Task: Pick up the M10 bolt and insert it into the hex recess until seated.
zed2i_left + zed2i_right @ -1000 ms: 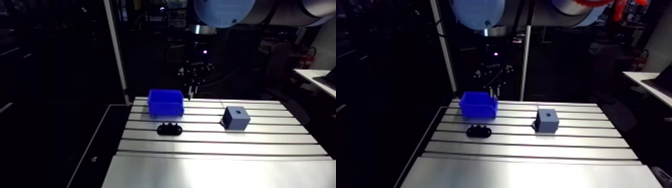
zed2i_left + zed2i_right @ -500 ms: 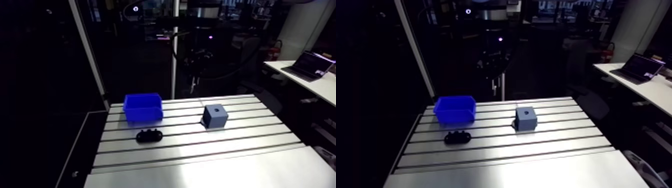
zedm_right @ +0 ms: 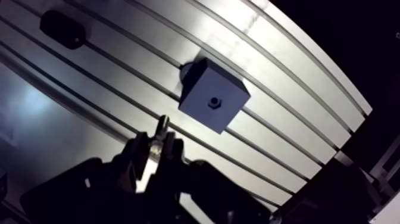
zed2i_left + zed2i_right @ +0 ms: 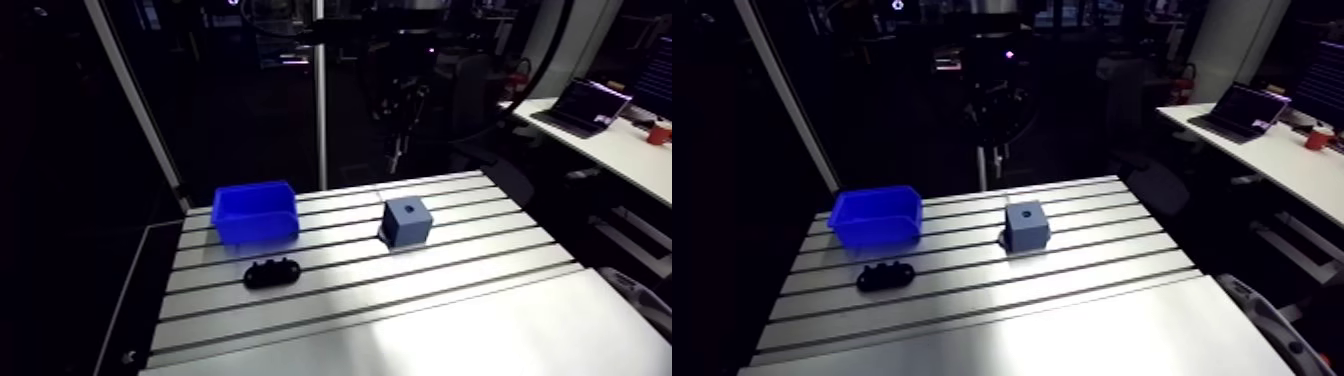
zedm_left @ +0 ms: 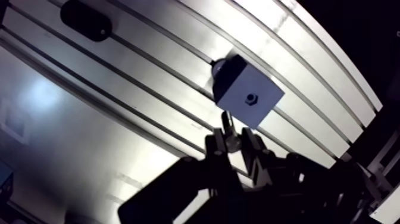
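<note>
While the gripper (image 3: 156, 142) is hanging in the air, showing above the table's (image 4: 420, 300) far edge in the arm view, its two fingers are standing narrow and pinching the M10 bolt (image 3: 161, 126). The bolt's shiny end is sticking out past the fingertips toward the table. In the wrist view the bolt's tip is showing just beside the grey block (image 4: 405, 222), not over its top face, and the bolt is hanging apart from the block. The block is sitting on the slotted table about midway along it, nearer the far edge than the near one. The hex recess (image 5: 252, 98) in its top face is facing up. Toward the far left corner a blue bin (image 4: 255, 212) is standing, well apart from the block. A small black oval piece (image 4: 272, 272) is lying just in front of the bin, toward the near edge, and is touching neither the bin nor the block.
</note>
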You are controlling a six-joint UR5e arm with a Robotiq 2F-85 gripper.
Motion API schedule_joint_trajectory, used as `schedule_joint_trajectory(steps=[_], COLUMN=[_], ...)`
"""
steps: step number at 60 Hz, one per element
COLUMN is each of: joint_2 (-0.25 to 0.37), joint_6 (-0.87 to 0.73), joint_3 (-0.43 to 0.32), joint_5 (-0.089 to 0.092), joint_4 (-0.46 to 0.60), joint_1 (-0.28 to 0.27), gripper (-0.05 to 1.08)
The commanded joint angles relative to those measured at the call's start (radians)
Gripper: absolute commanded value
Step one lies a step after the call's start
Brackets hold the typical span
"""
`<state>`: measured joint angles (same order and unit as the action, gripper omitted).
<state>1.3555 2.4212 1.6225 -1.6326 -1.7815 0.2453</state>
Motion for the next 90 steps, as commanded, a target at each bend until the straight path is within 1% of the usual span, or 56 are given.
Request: schedule_joint_trajectory(steps=[1, 2, 6, 13, 17, 22, 29, 56, 60, 65, 71, 73, 74, 75, 77, 79, 82, 83, 90], joint_2=[-0.020, -0.021, -0.028, -0.029, -0.040, -0.048, -0.064, -0.109, -0.127, -0.129, -0.144, -0.146, -0.146, -0.146, -0.146, -0.148, -0.148, -0.146, -0.148], joint_6=[0.005, 0.004, 0.006, 0.008, 0.008, 0.029, 0.055, 0.066, 0.068, 0.068, 0.080, 0.094, 0.094, 0.098, 0.098, 0.099, 0.099, 0.099, 0.099], joint_3=[-0.002, -0.002, -0.002, -0.003, -0.006, -0.007, -0.008, 0.004, 0.004, 0.007, 0.007, 0.007, 0.007, 0.007, 0.007, 0.007, 0.007, 0.007, 0.009], joint_5=[-0.052, -0.056, -0.062, -0.060, -0.060, -0.056, -0.057, -0.054, -0.054, -0.054, -0.050, -0.042, -0.042, -0.037, -0.037, -0.029, -0.027, -0.023, -0.014], joint_4=[-0.009, -0.009, -0.011, -0.011, -0.011, -0.012, -0.014, -0.058, -0.060, -0.063, -0.085, -0.099, -0.099, -0.104, -0.104, -0.105, -0.106, -0.105, -0.105], joint_1=[0.009, 0.009, 0.012, 0.020, 0.029, 0.041, 0.052, 0.060, 0.069, 0.073, 0.077, 0.077, 0.077, 0.076, 0.076, 0.076, 0.075, 0.075, 0.074], gripper=[1.00, 1.00, 1.01, 1.01, 1.02, 1.02, 1.02, 1.01, 1.01, 1.01, 1.01, 1.01, 1.01, 1.01, 1.01, 1.01, 1.01, 1.01, 1.01])
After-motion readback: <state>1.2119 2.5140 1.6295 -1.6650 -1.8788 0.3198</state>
